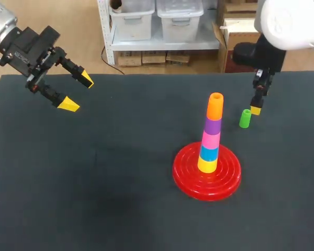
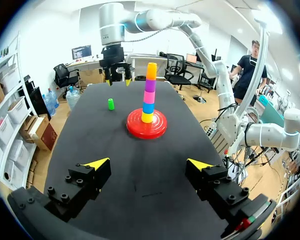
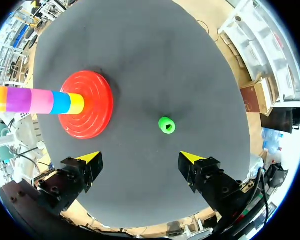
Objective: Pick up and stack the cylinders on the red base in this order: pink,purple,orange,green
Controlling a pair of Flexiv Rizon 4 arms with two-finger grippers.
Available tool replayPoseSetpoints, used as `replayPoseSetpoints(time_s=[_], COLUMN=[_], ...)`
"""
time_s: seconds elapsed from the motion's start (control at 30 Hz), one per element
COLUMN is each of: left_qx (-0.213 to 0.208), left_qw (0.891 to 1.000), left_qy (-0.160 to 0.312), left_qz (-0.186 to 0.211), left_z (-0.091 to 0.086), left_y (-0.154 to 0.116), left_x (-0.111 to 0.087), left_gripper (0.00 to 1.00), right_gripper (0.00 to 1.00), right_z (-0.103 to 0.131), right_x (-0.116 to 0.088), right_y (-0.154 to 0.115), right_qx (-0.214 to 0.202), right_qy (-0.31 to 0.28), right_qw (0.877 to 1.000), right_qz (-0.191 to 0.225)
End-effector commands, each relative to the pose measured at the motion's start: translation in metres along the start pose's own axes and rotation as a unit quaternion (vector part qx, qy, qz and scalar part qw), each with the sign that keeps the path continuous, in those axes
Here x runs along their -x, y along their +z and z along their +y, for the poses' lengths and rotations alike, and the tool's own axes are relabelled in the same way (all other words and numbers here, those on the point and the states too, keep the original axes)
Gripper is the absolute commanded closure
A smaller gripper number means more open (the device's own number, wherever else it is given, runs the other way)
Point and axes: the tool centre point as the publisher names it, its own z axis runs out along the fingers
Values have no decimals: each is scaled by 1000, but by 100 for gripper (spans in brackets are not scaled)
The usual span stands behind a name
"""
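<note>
The red base (image 1: 227,180) lies right of the table's middle and carries a stack (image 1: 213,136) of yellow, blue, pink, purple and orange cylinders, orange on top. A small green cylinder (image 1: 245,118) stands upright on the cloth just right of the stack. My right gripper (image 1: 256,107) hangs above and slightly right of the green cylinder, open and holding nothing. In the right wrist view the green cylinder (image 3: 166,125) is ahead of the open gripper (image 3: 142,157), and the base (image 3: 86,111) is off to one side. My left gripper (image 1: 76,91) is open and holding nothing above the table's far left.
The dark cloth table (image 1: 94,183) is bare apart from the base and the green cylinder. In the left wrist view the base (image 2: 146,127), the green cylinder (image 2: 110,104) and my right gripper (image 2: 117,80) are far ahead of the left gripper (image 2: 149,162).
</note>
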Motion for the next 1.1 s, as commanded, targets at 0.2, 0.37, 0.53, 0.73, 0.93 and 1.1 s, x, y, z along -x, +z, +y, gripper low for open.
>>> replayPoseSetpoints(time_s=[0.2, 0.37, 0.53, 0.73, 0.93, 1.1], left_qx=[-2, -2, -2, -2, -2, -2], left_qw=[1000, 1000, 1000, 1000, 1000, 1000], left_qy=[1, 1, 1, 1, 1, 1], left_qz=[0, 0, 0, 0, 0, 0], left_z=[2, 2, 2, 2, 2, 2], left_y=[-1, -1, -1, -1, -1, -1], left_x=[-1, -1, -1, -1, -1, -1], left_gripper=[0, 0, 0, 0, 0, 0], right_gripper=[0, 0, 0, 0, 0, 0], right_z=[3, 3, -3, -17, -33, -51], right_x=[-3, -3, -7, -8, 0, 11], right_y=[1, 1, 8, 24, 34, 41], right_qx=[-4, -4, -6, -9, -5, -1], right_qy=[0, 0, 10, 26, 25, 24], right_qw=[1000, 1000, 1000, 999, 999, 999], right_qz=[-3, -3, -11, -17, -29, -35])
